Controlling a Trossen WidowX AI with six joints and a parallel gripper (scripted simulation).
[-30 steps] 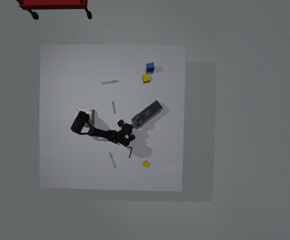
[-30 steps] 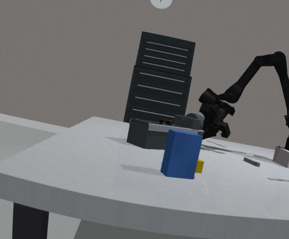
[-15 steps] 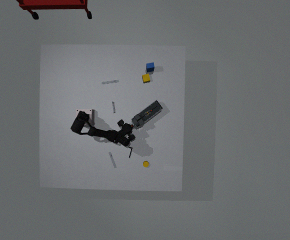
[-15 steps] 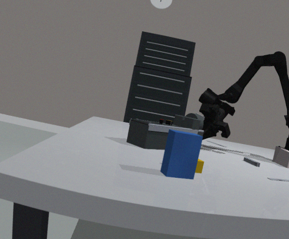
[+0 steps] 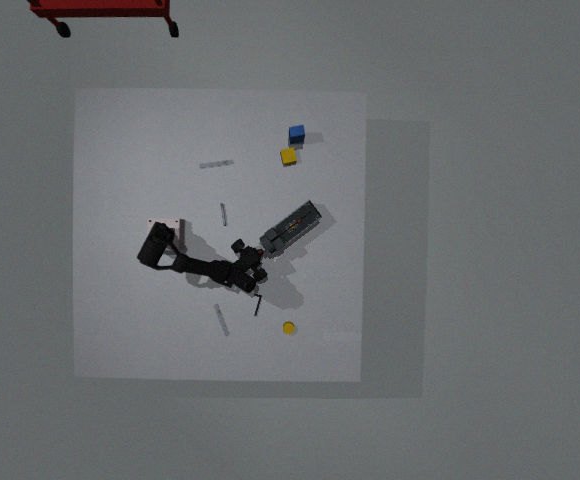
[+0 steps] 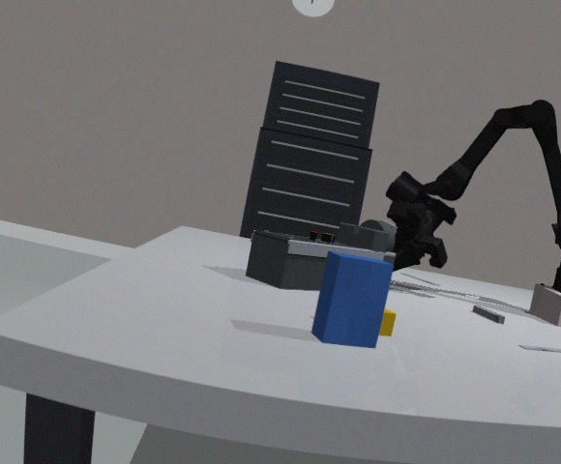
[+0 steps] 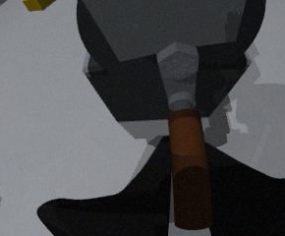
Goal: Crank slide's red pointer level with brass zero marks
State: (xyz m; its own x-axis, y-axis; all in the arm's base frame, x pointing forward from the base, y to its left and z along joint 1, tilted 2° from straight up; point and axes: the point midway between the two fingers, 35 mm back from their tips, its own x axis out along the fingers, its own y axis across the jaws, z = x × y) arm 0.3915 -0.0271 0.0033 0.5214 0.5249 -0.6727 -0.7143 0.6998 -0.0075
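The dark grey machine (image 5: pixel 280 241) (image 6: pixel 267 259) (image 7: pixel 152 95) stands on the table, its crank end toward my arm. The red pointer (image 5: pixel 299 220) (image 6: pixel 313 235) is on its top, a little beyond the brass zero marks (image 5: pixel 292 226) (image 6: pixel 327 237) on the side away from the crank; they are not level. In the wrist view the grey crank arm (image 7: pixel 178 71) leads to the orange-brown handle (image 7: pixel 188 138), which points toward me. My gripper (image 5: pixel 260 252) (image 7: pixel 177 141) is shut on this handle, with a dark finger on each side. The pointer and marks are out of the wrist view.
A tall blue block (image 5: pixel 296 135) (image 6: pixel 353 300) and a yellow cube (image 5: pixel 288 156) (image 6: pixel 387 323) (image 7: pixel 37 4) stand to one side of the machine. A yellow round piece (image 5: pixel 288 328) and a black L-shaped rod (image 5: pixel 257 303) lie on the other side. Grey bars (image 5: pixel 216 164) (image 5: pixel 223 214) lie nearer my base.
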